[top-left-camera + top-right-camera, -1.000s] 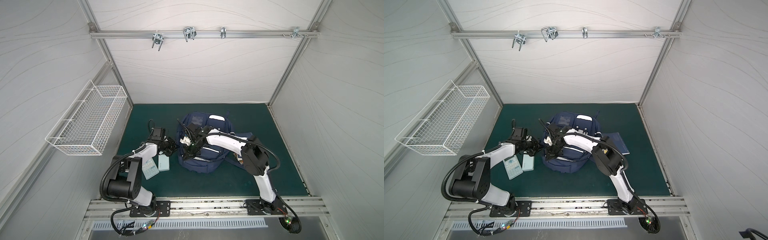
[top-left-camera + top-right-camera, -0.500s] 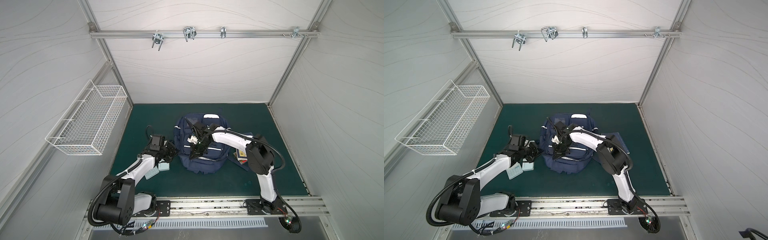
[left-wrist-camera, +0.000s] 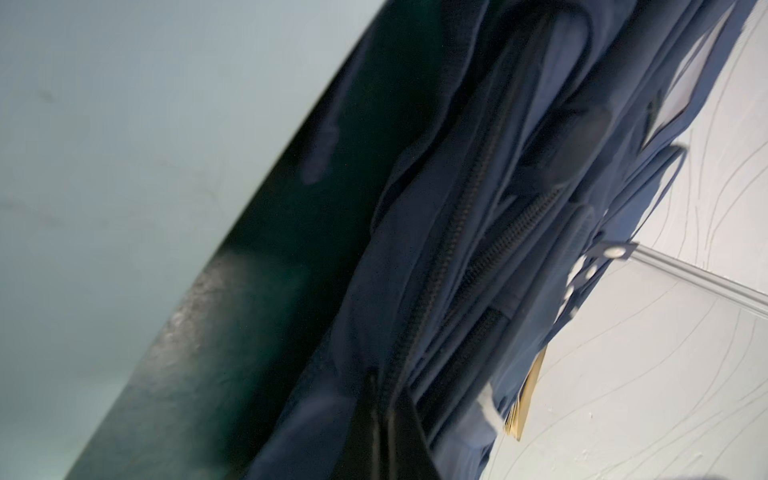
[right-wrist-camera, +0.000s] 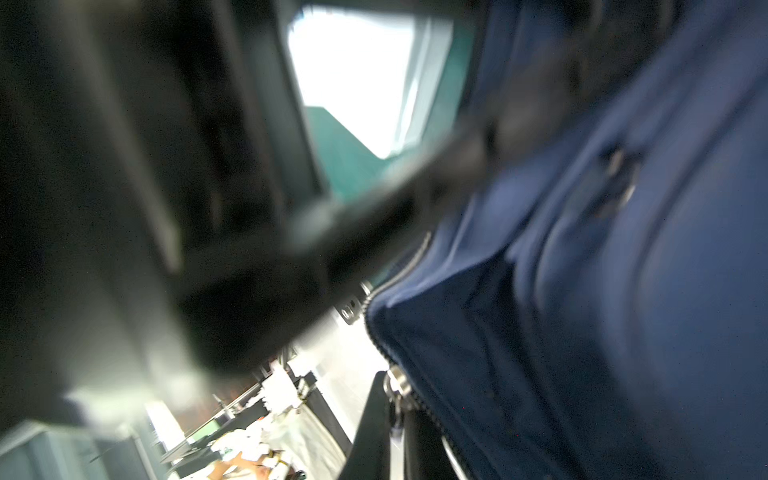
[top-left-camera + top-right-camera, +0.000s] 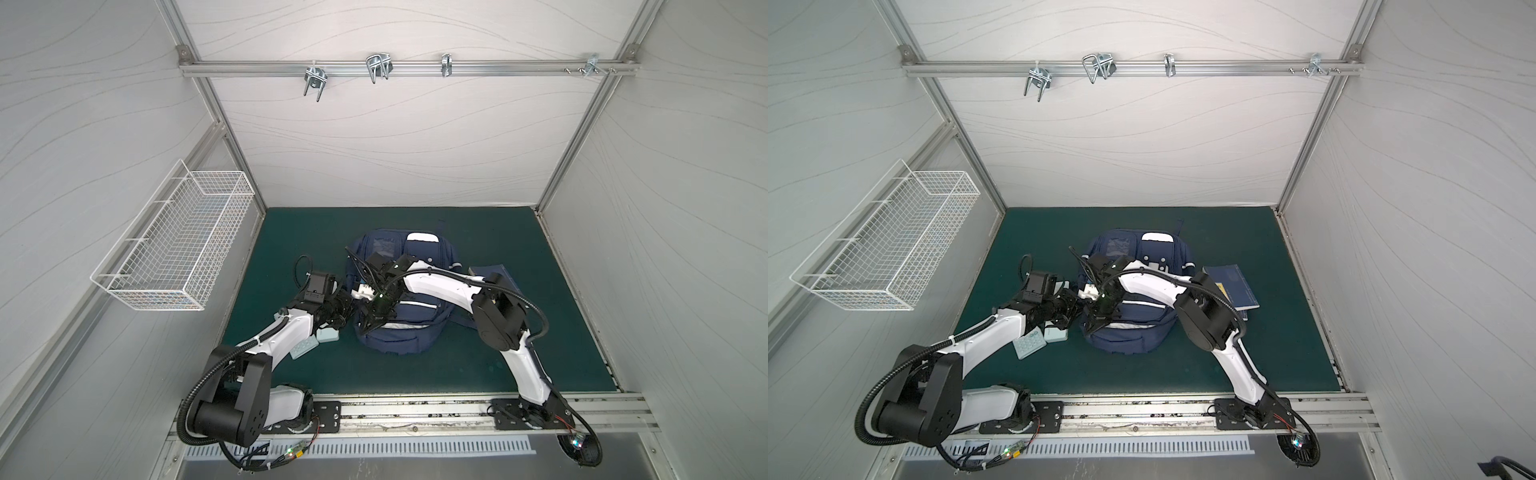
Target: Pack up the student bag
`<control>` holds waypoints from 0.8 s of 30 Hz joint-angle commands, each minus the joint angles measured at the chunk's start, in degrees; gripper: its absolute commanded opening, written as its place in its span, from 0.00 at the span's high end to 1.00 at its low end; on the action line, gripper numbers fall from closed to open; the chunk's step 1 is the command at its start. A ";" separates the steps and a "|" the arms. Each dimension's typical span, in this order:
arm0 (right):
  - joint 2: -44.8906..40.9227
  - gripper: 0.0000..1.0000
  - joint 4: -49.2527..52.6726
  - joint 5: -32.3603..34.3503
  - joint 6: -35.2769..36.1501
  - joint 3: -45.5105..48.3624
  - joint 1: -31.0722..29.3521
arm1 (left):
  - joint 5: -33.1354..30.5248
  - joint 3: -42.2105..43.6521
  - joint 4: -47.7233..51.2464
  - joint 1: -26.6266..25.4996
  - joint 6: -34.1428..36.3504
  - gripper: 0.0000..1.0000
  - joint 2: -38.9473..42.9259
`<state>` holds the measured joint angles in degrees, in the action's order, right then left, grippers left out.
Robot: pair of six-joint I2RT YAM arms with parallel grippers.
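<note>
The green tabletop (image 5: 415,380) lay open along its near edge, in the far strip behind the student bag (image 5: 419,332), and at the far left corner. The bag filled the middle. The gap to its left was crowded: the left claw (image 5: 348,309) and right claw (image 5: 368,328) met there, both clamped on the bag's left side, with a pale calculator (image 5: 300,348) and a small teal case (image 5: 328,333) just nearer. On the right, a blue notebook (image 5: 1233,286) lay beside the bag, partly under the right arm (image 5: 436,286); past it the way was open. A wire basket (image 5: 174,249) jutted from the left wall.
</note>
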<state>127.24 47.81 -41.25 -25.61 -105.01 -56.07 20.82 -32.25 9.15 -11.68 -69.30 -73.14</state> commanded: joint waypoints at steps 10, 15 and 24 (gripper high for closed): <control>-7.99 0.75 -3.45 3.79 -0.63 6.68 2.98 | 1.61 1.73 2.32 -1.81 -1.50 1.00 6.75; -21.16 0.37 0.82 18.17 -0.96 14.71 2.15 | 1.71 -4.95 9.65 -1.85 8.10 0.95 3.09; -43.03 0.30 1.74 30.09 -12.21 36.57 14.66 | -7.28 -18.54 27.22 -5.15 28.40 0.53 7.28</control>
<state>85.84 47.46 -16.12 -32.64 -75.46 -45.52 17.41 -45.98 29.43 -15.20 -50.85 -67.81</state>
